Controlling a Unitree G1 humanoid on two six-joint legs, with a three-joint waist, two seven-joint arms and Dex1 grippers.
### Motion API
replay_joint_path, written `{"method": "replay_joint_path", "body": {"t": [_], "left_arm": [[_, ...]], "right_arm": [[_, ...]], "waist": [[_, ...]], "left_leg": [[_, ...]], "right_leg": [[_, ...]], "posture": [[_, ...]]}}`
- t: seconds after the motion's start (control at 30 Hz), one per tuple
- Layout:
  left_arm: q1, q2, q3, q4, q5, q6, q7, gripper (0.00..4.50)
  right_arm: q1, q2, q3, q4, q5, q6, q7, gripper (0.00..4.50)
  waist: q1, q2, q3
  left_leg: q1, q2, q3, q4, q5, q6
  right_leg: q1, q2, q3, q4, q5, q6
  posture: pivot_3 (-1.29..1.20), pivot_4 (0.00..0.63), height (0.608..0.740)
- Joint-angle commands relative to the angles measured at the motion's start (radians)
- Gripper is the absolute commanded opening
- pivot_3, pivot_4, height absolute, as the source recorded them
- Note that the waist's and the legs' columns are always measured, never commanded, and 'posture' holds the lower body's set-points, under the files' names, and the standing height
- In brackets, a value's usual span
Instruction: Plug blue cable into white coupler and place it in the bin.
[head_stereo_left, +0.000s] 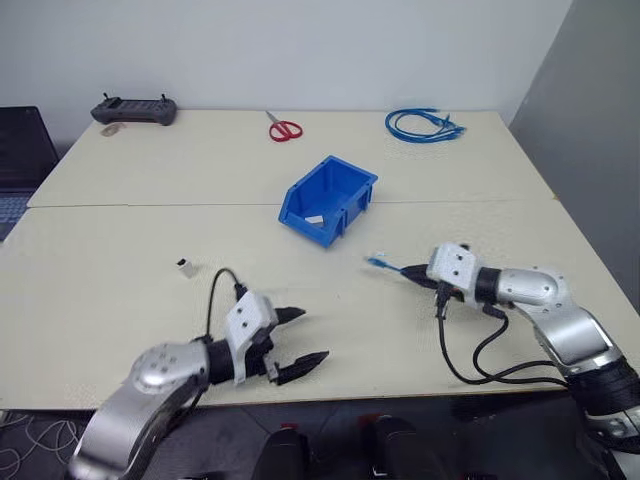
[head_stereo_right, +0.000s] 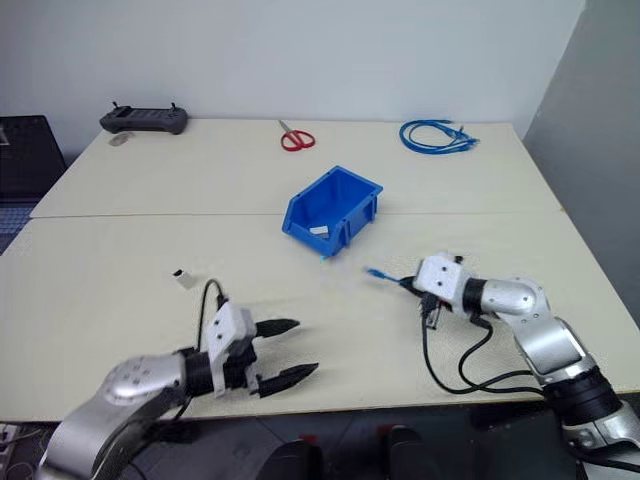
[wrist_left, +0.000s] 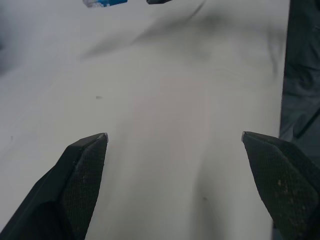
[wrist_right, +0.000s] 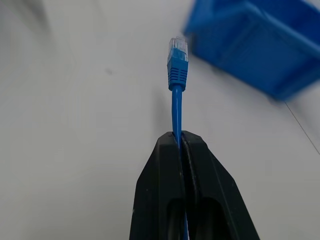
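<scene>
Beige table (head_stereo_left: 120, 300); blue cable (wrist_right: 176, 95) mostly hidden inside right gripper (wrist_right: 180, 139).

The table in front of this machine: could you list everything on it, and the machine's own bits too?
Cream table: two tops pushed together.
Bright blue plastic storage bin: one, mid-table, a small white piece inside.
Thin blue cable with clear plug: one, pinched in the right end effector.
Tiny white plastic coupler: one, on the table's left part.
Red-handled scissors: one, far edge.
Coiled bundle of blue cables: one, far right.
Dark handheld controller: one, far left.
Left end effector: black fingers, open, empty, near edge.
Right end effector: shut on the cable.
</scene>
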Motion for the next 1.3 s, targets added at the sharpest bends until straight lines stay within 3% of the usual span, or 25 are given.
{"method": "replay_joint_path", "body": {"t": [0.03, 0.23, 0.5, 0.77, 1.0, 1.07, 1.17, 1.3], "left_arm": [[0.225, -0.056, 0.1, -0.126, 0.06, -0.108, 0.094, 4.5], [0.42, -0.151, 0.097, -0.181, 0.139, -0.195, 0.2, 4.5], [0.437, -0.164, 0.085, -0.185, 0.161, -0.198, 0.24, 4.5], [0.385, -0.081, 0.099, -0.145, 0.109, -0.178, 0.146, 4.5], [0.108, 0.052, 0.035, 0.033, 0.07, -0.145, -0.028, 4.5], [-0.017, 0.073, -0.028, 0.109, 0.064, -0.127, -0.101, 4.5], [-0.141, 0.09, -0.113, 0.201, 0.086, -0.142, -0.189, 4.5], [-0.219, 0.099, -0.192, 0.336, 0.138, -0.228, -0.278, 4.5]], "right_arm": [[-0.024, 0.078, 0.09, 0.012, -0.031, -0.092, 0.059, 0.01], [-0.056, 0.172, 0.21, 0.16, -0.097, -0.223, 0.143, 0.01], [-0.093, 0.216, 0.281, 0.295, -0.14, -0.292, 0.247, 0.01], [-0.04, 0.183, 0.222, 0.215, -0.073, -0.148, 0.297, 1.75], [0.09, 0.063, 0.065, -0.095, 0.108, 0.193, 0.268, 3.36], [0.117, 0.023, -0.02, -0.214, 0.219, 0.38, 0.239, 3.78], [0.147, -0.005, -0.142, -0.354, 0.381, 0.62, 0.174, 3.78], [0.218, -0.03, -0.227, -0.467, 0.433, 0.713, 0.09, 3.78]], "waist": [[0.0, -0.001, -0.001], [0.009, -0.002, -0.001], [0.0, -0.002, -0.001], [0.004, -0.003, -0.003], [0.021, -0.002, -0.003], [0.024, -0.001, -0.002], [0.022, -0.002, -0.003], [0.018, -0.002, -0.003]], "left_leg": [[0.0, 0.0, 0.0, 0.0, 0.0, 0.0], [0.0, -0.002, 0.001, 0.0, 0.0, 0.0], [0.0, -0.002, 0.001, 0.0, 0.0, 0.0], [0.002, -0.001, 0.001, 0.0, 0.0, 0.001], [0.0, -0.002, 0.001, 0.0, 0.0, 0.001], [0.0, -0.003, 0.001, 0.001, 0.0, 0.001], [0.0, -0.002, 0.0, 0.001, 0.0, 0.001], [0.0, -0.002, 0.0, 0.0, -0.001, 0.001]], "right_leg": [[0.0, 0.0, 0.0, -0.001, 0.0, 0.0], [0.0, -0.003, 0.0, -0.001, 0.0, -0.001], [0.0, -0.002, 0.0, 0.0, 0.0, -0.001], [0.0, -0.001, 0.0, 0.0, -0.001, -0.002], [0.0, -0.001, 0.0, 0.0, 0.0, -0.002], [0.0, -0.001, 0.0, 0.001, 0.0, -0.002], [0.0, 0.0, -0.001, 0.001, 0.0, -0.001], [0.0, 0.0, 0.0, 0.0, 0.0, -0.002]], "posture": [[0.0, 0.15, 0.74], [0.0, 0.15, 0.74], [0.0, 0.15, 0.74], [0.0, 0.15, 0.74], [0.0, 0.15, 0.74], [0.0, 0.15, 0.74], [0.0, 0.15, 0.74], [0.0, 0.15, 0.74]]}}
